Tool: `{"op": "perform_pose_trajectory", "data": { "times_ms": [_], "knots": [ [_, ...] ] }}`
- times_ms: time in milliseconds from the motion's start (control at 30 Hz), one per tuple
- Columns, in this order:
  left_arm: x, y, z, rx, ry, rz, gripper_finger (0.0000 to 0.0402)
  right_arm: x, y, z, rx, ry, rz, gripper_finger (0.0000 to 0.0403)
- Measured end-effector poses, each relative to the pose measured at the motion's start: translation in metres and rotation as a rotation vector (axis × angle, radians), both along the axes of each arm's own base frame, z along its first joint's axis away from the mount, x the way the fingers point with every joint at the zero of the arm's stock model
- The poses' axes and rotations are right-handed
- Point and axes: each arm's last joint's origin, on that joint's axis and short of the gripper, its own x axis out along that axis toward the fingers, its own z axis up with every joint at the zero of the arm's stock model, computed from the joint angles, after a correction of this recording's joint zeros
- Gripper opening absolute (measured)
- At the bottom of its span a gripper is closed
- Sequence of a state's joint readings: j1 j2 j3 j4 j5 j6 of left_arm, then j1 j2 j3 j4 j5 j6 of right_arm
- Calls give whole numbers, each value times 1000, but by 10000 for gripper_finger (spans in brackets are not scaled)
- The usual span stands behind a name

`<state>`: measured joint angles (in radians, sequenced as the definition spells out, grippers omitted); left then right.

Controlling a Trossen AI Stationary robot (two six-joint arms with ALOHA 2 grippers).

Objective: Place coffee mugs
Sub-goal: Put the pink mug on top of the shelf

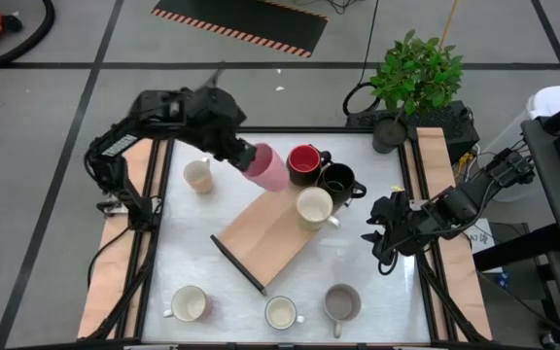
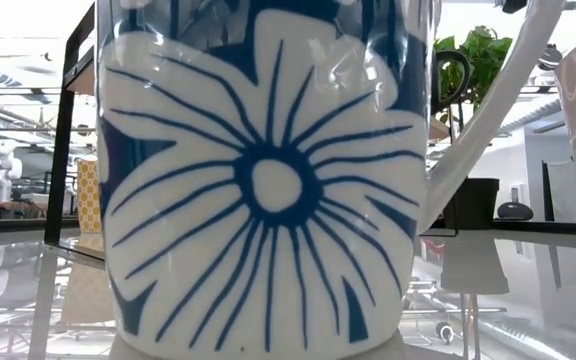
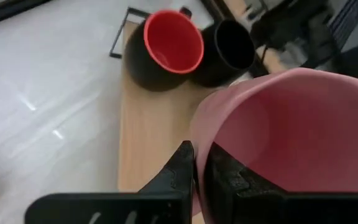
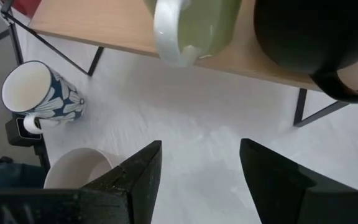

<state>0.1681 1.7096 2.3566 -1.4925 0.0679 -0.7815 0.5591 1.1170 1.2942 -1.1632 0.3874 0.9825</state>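
While left jaws pinch pink mug rim above board, right jaws empty, open

Eight mugs, one wooden rack, one potted plant, two arms

My white counter carries a slanted wooden shelf and four mugs standing directly on it: cream mugs and a grey mug.
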Motion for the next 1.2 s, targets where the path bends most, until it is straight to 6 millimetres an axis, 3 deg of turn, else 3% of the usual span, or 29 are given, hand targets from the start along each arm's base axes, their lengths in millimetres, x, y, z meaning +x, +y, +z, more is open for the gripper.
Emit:
{"op": "perform_pose_trajectory", "data": {
  "times_ms": [567, 1200],
  "knots": [
    [56, 11, -55, 89, 267, -77, 21, -26, -16, 11, 22, -16, -22, 203],
    [96, -3, -94, 178, 381, -101, 36, -32, -20, 12, 20, -9, -42, 203]
  ]
}}
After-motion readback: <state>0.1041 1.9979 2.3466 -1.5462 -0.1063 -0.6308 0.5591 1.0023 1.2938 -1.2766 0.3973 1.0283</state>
